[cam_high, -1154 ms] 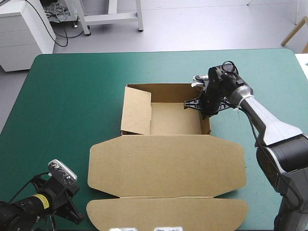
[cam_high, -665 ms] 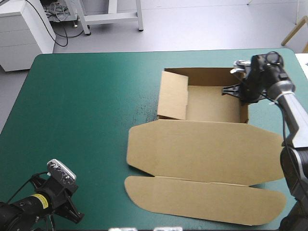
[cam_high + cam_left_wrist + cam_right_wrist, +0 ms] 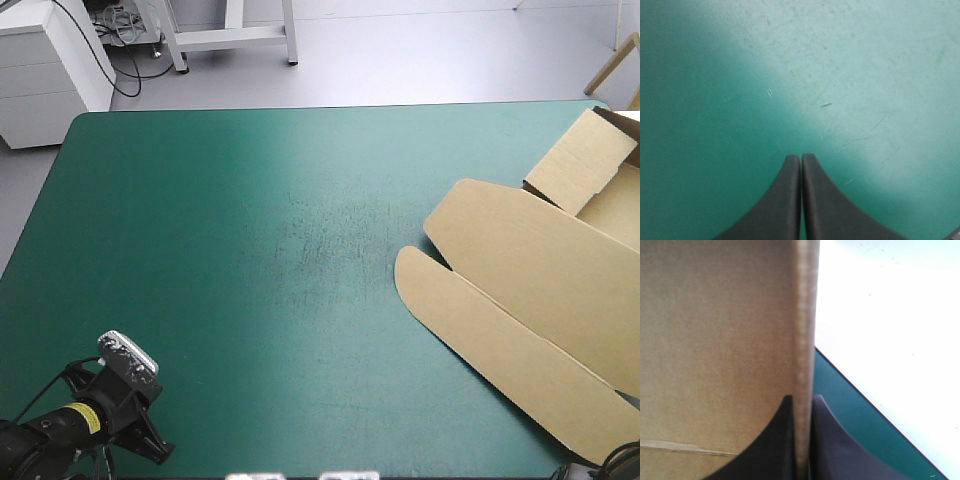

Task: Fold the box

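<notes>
Box [image 3: 520, 290]: open tray with its lid flat, askew at the right edge of the tabletop [image 3: 250, 250], partly out of view.
Right pincer [image 3: 802, 405]: clamped on a raised wall of the box, close to the tabletop's edge; the grip probably serves to steer the whole sheet.
Left pincer [image 3: 801, 157]: fingers pressed together, holding nothing, low over the bare tabletop; seemingly parked clear of the work.
Progress: folding looks unfinished.
</notes>
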{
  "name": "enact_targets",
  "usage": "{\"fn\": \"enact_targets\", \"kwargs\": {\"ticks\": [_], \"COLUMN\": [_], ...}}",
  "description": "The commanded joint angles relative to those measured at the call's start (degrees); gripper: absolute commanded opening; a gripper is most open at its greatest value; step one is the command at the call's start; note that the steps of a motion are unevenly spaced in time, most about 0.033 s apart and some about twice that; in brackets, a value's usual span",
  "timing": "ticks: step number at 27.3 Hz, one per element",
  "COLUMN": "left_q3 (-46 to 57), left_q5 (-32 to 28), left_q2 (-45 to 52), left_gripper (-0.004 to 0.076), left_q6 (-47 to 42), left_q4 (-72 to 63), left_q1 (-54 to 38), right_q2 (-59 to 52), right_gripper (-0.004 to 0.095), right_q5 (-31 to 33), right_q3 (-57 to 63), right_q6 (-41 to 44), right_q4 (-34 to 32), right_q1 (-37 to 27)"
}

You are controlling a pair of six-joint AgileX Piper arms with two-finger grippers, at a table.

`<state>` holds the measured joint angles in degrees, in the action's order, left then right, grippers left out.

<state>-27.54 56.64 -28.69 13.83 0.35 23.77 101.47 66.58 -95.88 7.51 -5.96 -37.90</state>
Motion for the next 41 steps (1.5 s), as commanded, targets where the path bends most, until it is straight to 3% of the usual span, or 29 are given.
{"fn": "enact_targets", "kwargs": {"ticks": [1, 5, 11, 14, 18, 24, 28, 33, 36, 41], "left_q3": [-1.25, -1.25, -1.25, -1.25, -1.25, -1.25, -1.25, -1.25, -1.25, -1.25], "left_q5": [-2.68, -2.68, -2.68, -2.68, -2.68, -2.68, -2.68, -2.65, -2.65, -2.65], "left_q2": [-0.28, -0.28, -0.28, -0.28, -0.28, -0.28, -0.28, -0.28, -0.28, -0.28], "left_gripper": [-0.0010, -0.0010, -0.0010, -0.0010, -0.0010, -0.0010, -0.0010, -0.0010, -0.0010, -0.0010], "left_q6": [-0.43, -0.43, -0.43, -0.43, -0.43, -0.43, -0.43, -0.43, -0.43, -0.43], "left_q4": [-0.35, -0.35, -0.35, -0.35, -0.35, -0.35, -0.35, -0.35, -0.35, -0.35], "left_q1": [0.17, 0.17, 0.17, 0.17, 0.17, 0.17, 0.17, 0.17, 0.17, 0.17], "right_q2": [-3.42, -3.42, -3.42, -3.42, -3.67, -8.24, -12.50, -20.36, -25.61, -36.21], "right_gripper": [-0.0019, -0.0005, 0.0390, 0.0488, 0.0472, 0.0383, 0.0238, -0.0021, -0.0010, -0.0012], "right_q5": [-2.12, 0.66, 2.16, 2.26, 2.40, 2.40, 2.40, 2.40, 1.74, -1.20], "right_q3": [-1.27, -1.27, -1.27, -1.27, -1.27, -0.83, -0.10, 5.26, 9.79, 19.25], "right_q6": [0.31, 0.10, -4.24, -4.87, -5.15, -11.98, -12.11, -16.69, -17.81, -17.81], "right_q4": [0.39, -0.07, 0.91, 2.17, 2.30, 5.10, 8.19, 19.66, 21.92, 17.96], "right_q1": [-0.97, -0.97, -0.97, -0.97, -0.97, -0.97, -0.97, -0.97, -0.52, 4.40]}}
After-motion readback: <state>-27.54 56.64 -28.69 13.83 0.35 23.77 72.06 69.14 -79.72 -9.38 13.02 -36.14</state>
